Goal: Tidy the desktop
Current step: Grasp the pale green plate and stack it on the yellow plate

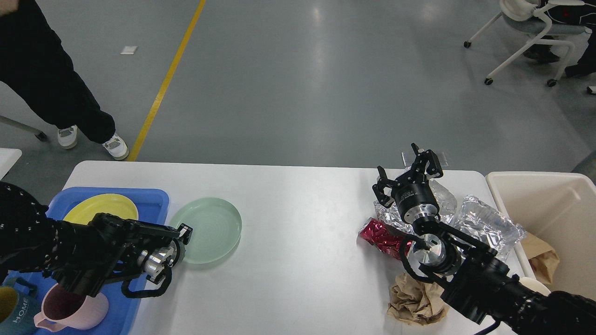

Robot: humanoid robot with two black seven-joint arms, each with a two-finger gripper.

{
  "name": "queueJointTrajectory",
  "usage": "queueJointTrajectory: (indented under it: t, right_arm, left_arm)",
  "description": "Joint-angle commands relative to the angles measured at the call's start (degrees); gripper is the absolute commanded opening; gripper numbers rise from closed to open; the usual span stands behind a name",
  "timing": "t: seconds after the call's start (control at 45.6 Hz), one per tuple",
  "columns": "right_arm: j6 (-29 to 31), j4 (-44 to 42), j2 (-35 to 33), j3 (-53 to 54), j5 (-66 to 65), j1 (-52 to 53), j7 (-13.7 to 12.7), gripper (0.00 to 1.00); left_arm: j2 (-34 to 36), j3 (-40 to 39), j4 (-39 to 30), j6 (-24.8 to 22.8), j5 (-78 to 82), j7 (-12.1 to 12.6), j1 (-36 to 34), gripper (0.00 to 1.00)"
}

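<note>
Here, the left end effector (182,232), closure indiscernible, met the green plate (206,230) on the worktop (298,223); the right end effector (406,171) hovered spread. A rim slip could push the plate.

The left gripper (183,231) is held low, its finger state unreadable. The right gripper (409,170) is raised, fingers spread apart, with nothing gripped.
</note>
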Motion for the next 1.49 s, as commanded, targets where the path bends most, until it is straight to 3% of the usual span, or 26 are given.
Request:
queueJointTrajectory:
  t: [0.0, 0.153, 0.482, 0.679, 0.767, 0.898, 1.008, 1.117, 1.205, 1.336, 1.468]
  right_arm:
    - [0.0, 0.0, 0.0, 0.0, 0.0, 0.0, 0.0, 1.00]
    - [0.0, 0.0, 0.0, 0.0, 0.0, 0.0, 0.0, 1.00]
    - [0.0, 0.0, 0.0, 0.0, 0.0, 0.0, 0.0, 1.00]
    - [0.0, 0.0, 0.0, 0.0, 0.0, 0.0, 0.0, 1.00]
    - [0.0, 0.0, 0.0, 0.0, 0.0, 0.0, 0.0, 1.00]
    - [0.0, 0.0, 0.0, 0.0, 0.0, 0.0, 0.0, 1.00]
    - [0.0, 0.0, 0.0, 0.0, 0.0, 0.0, 0.0, 1.00]
    - [0.0, 0.0, 0.0, 0.0, 0.0, 0.0, 0.0, 1.00]
    - [0.0, 0.0, 0.0, 0.0, 0.0, 0.0, 0.0, 1.00]
    - [0.0, 0.0, 0.0, 0.0, 0.0, 0.0, 0.0, 1.00]
    - [0.0, 0.0, 0.0, 0.0, 0.0, 0.0, 0.0, 1.00]
  left_arm:
    - [0.1, 0.5, -0.2, -0.9, 0.3, -0.1, 0.0, 0.08]
    - [0.1, 0.7, -0.8, -3.3, 4.4, -0.3, 0.1, 0.01]
    - [3.6, 1.5, -6.3, -11.4, 9.2, 0.6, -5.4, 0.00]
    - [13.2, 7.3, -12.1, -33.1, 19.7, 1.2, -17.1, 0.00]
    - [17.9, 11.4, -12.2, -46.5, 24.6, 3.1, -24.7, 0.00]
    - [28.7, 13.2, -11.3, -65.6, 31.8, 3.6, -36.2, 0.00]
    - [37.0, 12.3, -10.5, -74.7, 40.4, 3.8, -43.3, 0.00]
    - [40.1, 12.6, -9.7, -74.6, 46.7, 3.8, -44.6, 0.00]
    - [40.3, 13.5, -6.4, -70.9, 48.5, 3.8, -42.2, 0.00]
    - [39.6, 12.9, -2.2, -56.6, 48.3, 3.7, -28.7, 0.00]
    - [39.3, 12.7, -1.1, -40.4, 47.5, 3.2, -20.0, 0.00]
